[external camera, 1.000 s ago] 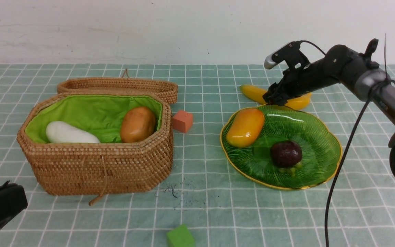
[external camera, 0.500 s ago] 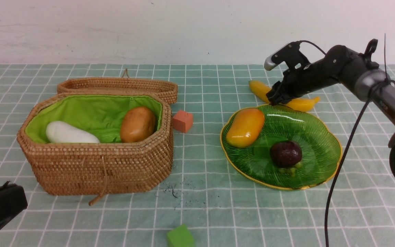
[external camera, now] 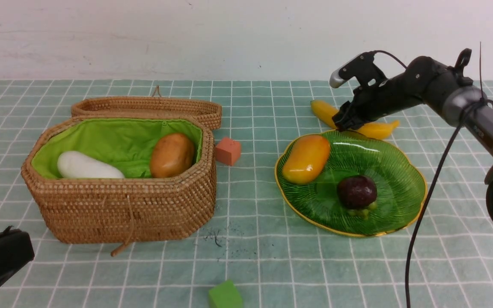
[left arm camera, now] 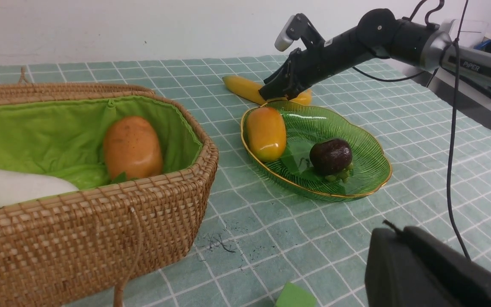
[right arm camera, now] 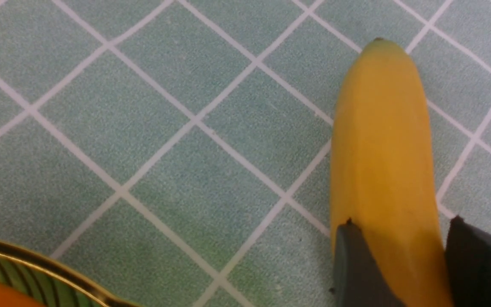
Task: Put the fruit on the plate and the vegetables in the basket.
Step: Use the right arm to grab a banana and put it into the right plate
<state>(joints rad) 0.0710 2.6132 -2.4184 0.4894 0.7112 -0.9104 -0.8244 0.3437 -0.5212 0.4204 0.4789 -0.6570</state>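
The right claw [external camera: 341, 125] grasps the banana [external camera: 375, 128] beside the plate [external camera: 400, 201]; mango [external camera: 306, 158] and mangosteen [external camera: 357, 191] already plated.

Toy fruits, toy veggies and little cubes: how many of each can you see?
Fruit: 3: glossy orange-yellow mango, long yellow banana, round dark purple mangosteen.
Vegetables: 2: white stubby radish, orange-brown lumpy piece.
Cubes: 2: small orange cube, small green cube.
Total: 7.
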